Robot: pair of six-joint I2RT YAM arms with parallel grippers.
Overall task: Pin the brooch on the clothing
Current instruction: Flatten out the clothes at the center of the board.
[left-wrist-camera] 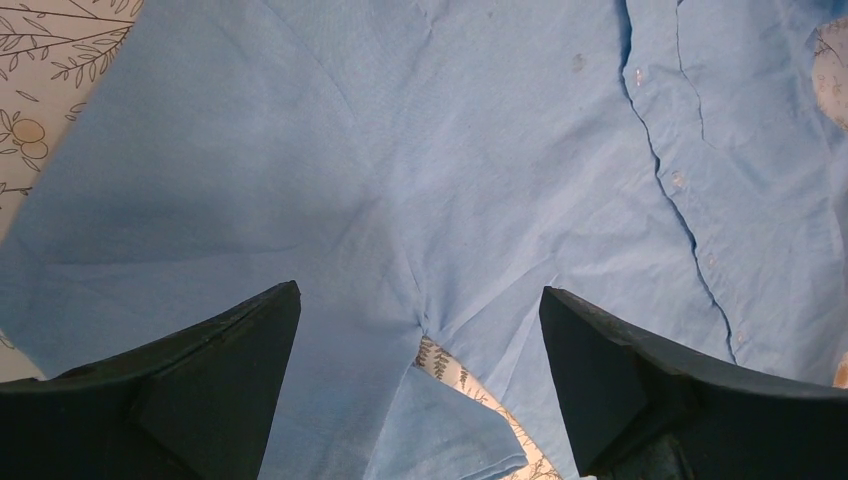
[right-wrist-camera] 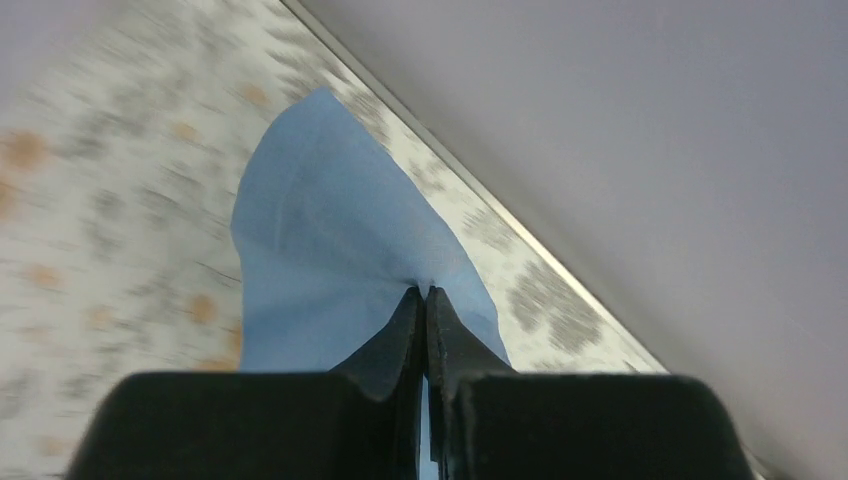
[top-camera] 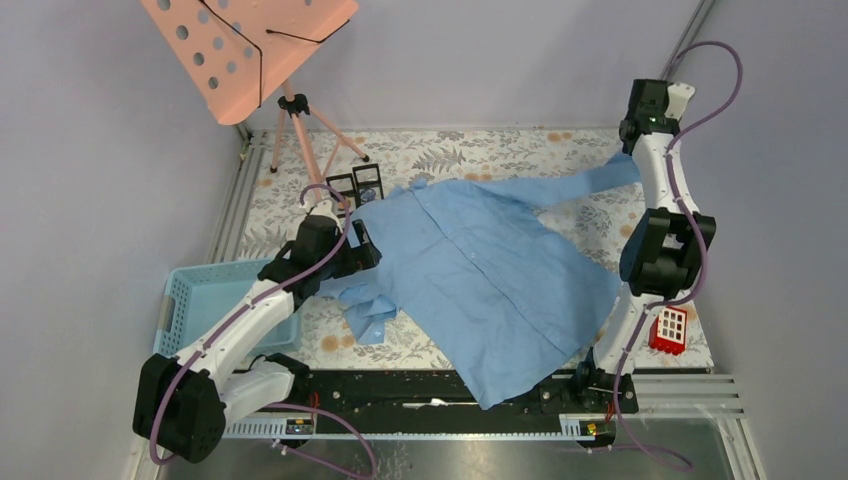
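Observation:
The light blue shirt (top-camera: 480, 270) lies spread front-up on the floral table cover, its button placket running down the middle, and one sleeve is stretched toward the back right. My left gripper (top-camera: 365, 250) is open and hovers over the shirt's left side. In the left wrist view it (left-wrist-camera: 420, 300) is spread wide above the fabric (left-wrist-camera: 450, 150), holding nothing. My right gripper (top-camera: 630, 160) is shut on the sleeve end. The right wrist view shows it (right-wrist-camera: 425, 292) pinching the blue cloth (right-wrist-camera: 320, 230). I cannot make out a brooch in any view.
A light blue plastic basket (top-camera: 215, 300) sits at the front left beside the left arm. A small red crate (top-camera: 668, 330) is at the front right. A pink perforated music stand (top-camera: 250, 50) and a small black rack (top-camera: 355, 185) stand at the back left. Walls close in at the back and right.

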